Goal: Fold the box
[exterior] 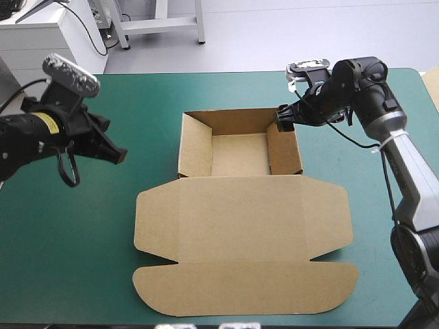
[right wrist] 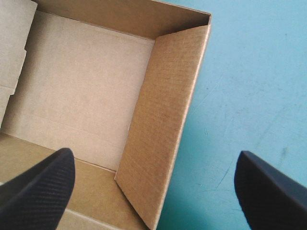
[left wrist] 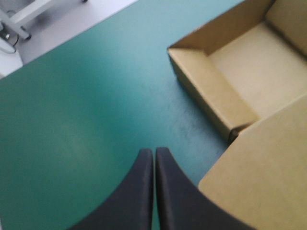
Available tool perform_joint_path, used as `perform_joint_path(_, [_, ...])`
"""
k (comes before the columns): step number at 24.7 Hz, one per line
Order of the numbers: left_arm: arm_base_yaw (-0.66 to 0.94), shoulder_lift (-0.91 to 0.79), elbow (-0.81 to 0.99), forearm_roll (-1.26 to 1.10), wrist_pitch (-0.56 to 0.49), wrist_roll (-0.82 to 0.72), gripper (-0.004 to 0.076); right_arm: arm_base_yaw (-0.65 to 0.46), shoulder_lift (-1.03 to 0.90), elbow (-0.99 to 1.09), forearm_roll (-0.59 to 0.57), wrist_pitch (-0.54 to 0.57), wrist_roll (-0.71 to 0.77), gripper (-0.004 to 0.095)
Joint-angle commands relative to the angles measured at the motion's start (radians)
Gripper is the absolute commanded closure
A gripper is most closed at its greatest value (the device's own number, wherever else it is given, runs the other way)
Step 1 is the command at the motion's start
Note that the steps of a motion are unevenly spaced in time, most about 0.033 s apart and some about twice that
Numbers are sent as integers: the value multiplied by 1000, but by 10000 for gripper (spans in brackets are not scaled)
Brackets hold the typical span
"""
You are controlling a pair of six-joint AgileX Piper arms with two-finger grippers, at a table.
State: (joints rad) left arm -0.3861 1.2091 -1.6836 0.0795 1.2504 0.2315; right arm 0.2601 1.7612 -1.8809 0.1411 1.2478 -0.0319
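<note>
The brown box [exterior: 240, 147] stands mid-table as an open tray with its walls raised, and its lid [exterior: 243, 247] lies flat toward the front edge. My left gripper [exterior: 113, 154] hovers over the teal-green cover left of the tray, apart from it. Its fingers [left wrist: 144, 191] are shut with nothing between them, and the tray's left wall [left wrist: 211, 91] lies ahead of it. My right gripper [exterior: 285, 120] hangs open above the tray's right wall [right wrist: 163, 120]. One finger [right wrist: 38, 187] is over the inside, the other over the cover outside.
Bare teal-green cover [exterior: 103, 233] stretches left of the box and to its right [exterior: 370, 199]. The lid's rounded front flap [exterior: 240, 291] reaches close to the table's front edge. A pale sheet edge [exterior: 433, 86] shows past the table's right edge.
</note>
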Motion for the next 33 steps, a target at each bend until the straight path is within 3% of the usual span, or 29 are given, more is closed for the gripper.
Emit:
perform_joint_path(1, [-5, -98, 170, 131, 41, -5, 731, -7, -21, -27, 1, -7, -13, 77])
perform_joint_path(11, [-5, -275, 666, 109, 22, -66, 731, -7, 76, -27, 1, -11, -47, 77])
perform_joint_path(19, [-5, -358, 820, 111, 8, -108, 731, -7, 155, -27, -1, -11, -47, 110])
perform_joint_path(33, [-5, -452, 821, 127, -6, -114, 731, -7, 261, -27, -8, -11, -50, 767])
